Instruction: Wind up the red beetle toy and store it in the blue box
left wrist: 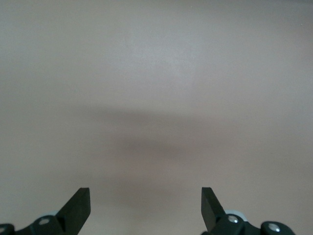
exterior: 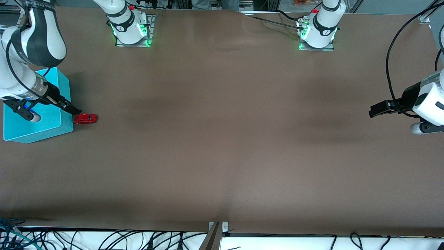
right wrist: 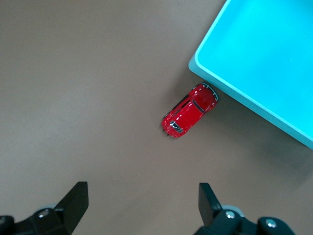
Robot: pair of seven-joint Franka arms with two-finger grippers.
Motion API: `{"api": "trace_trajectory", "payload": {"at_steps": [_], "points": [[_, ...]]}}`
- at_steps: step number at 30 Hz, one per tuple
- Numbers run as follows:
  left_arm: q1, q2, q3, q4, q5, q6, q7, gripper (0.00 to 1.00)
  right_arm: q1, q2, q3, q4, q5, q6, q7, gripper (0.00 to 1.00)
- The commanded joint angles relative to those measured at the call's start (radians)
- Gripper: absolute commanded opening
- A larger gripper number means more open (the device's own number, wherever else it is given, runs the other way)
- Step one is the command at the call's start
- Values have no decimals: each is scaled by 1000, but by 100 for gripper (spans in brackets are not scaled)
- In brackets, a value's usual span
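While the left gripper (left wrist: pixel 145 208) waits wide open over bare table, the beetle (exterior: pixel 85 118) sits beside (perhaps touching) the box (exterior: pixel 52 118), under the wide-open, empty right gripper (right wrist: pixel 142 203).

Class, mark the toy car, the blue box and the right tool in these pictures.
toy car (right wrist: pixel 190 109), right wrist view, red roof.
blue box (exterior: pixel 52 121), front view, bare top face.
right tool (right wrist: pixel 142 198), right wrist view, midway between its open fingertips.
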Motion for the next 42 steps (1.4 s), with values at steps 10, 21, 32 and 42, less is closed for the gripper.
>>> {"api": "trace_trajectory", "payload": {"at_steps": [10,21,32,42], "points": [[-9,11,-7,28,-12,-21,13,100,-1,16,-96,-108,-17,167,82,100],[-11,11,-7,28,-13,-21,14,100,-1,92,-104,-108,-16,244,155,100],[-14,11,-24,28,-13,-21,14,100,2,169,-98,-105,-17,318,275,100],[-12,14,-24,28,-15,-21,18,100,2,258,-98,-97,-16,397,317,100]]}}
